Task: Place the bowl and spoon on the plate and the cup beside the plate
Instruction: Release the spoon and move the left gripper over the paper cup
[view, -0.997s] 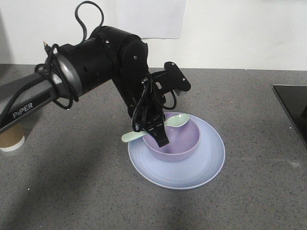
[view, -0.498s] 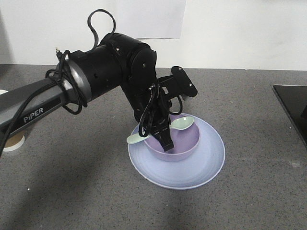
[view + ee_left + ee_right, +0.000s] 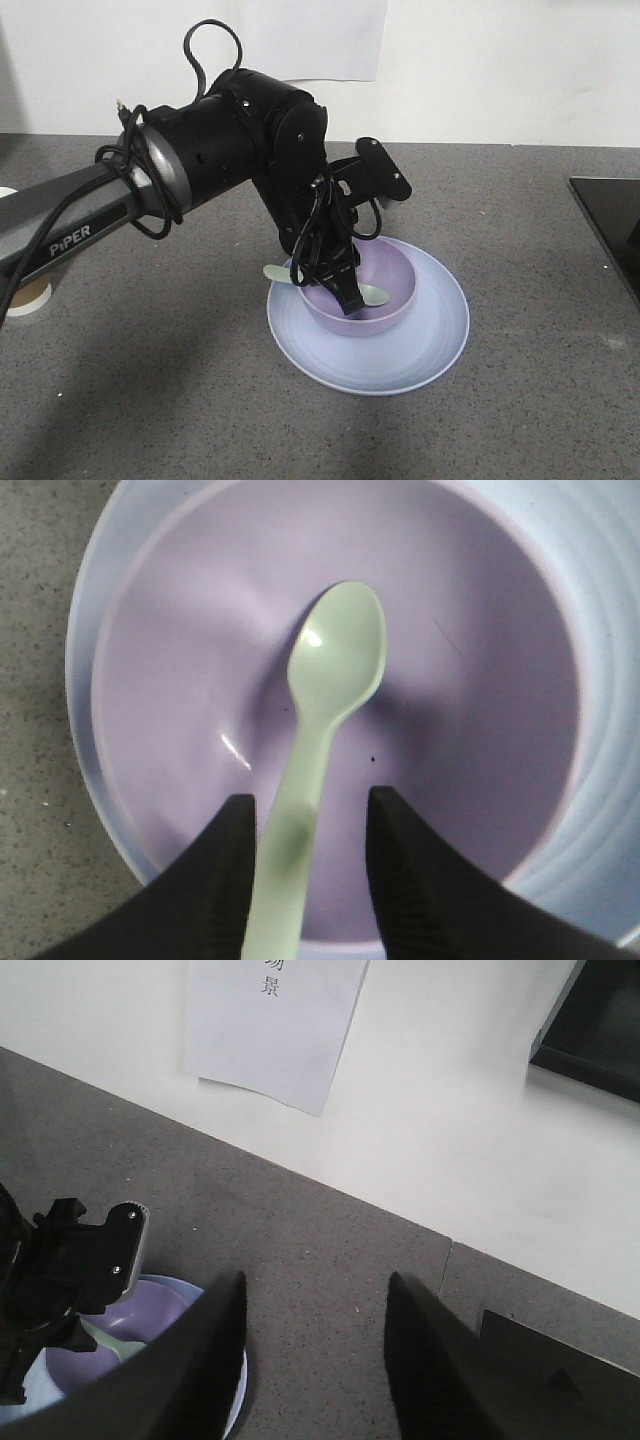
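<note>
Grey speckled countertop (image 3: pixel 520 420) against a white wall (image 3: pixel 500 70), with a sheet of paper (image 3: pixel 270 1030) taped up and a black panel (image 3: pixel 610 225) at the far right edge. Item one: plate (image 3: pixel 410 360), flat on the counter near the middle. Item two: bowl (image 3: pixel 388 285), upright on the plate, set toward its rear-left part. Item three: spoon (image 3: pixel 325 720), inside the bowl, scoop end on the bowl's floor, handle leaning up over the left rim. In the front view its handle tip pokes past the rim over the plate. Item four: cup (image 3: pixel 28 295), upright at the far left of the counter, well apart from the plate and mostly hidden behind the left arm's long link. Left gripper (image 3: pixel 345 295): lowered into the bowl, jaws parted. In the wrist view the spoon's handle runs between the fingers (image 3: pixel 420 880) with a plain gap on one side and a hair's gap on the other, so the spoon appears to lie free, its long axis pointing straight away from the pincer. Right gripper (image 3: pixel 315 1360): spread wide, nothing in it, hanging over bare counter off to the plate's right. Judgement: bowl and spoon look placed and the cup remains. It lies leftward of the plate, so the left arm is the nearer one and must lift clear of the bowl first.
</note>
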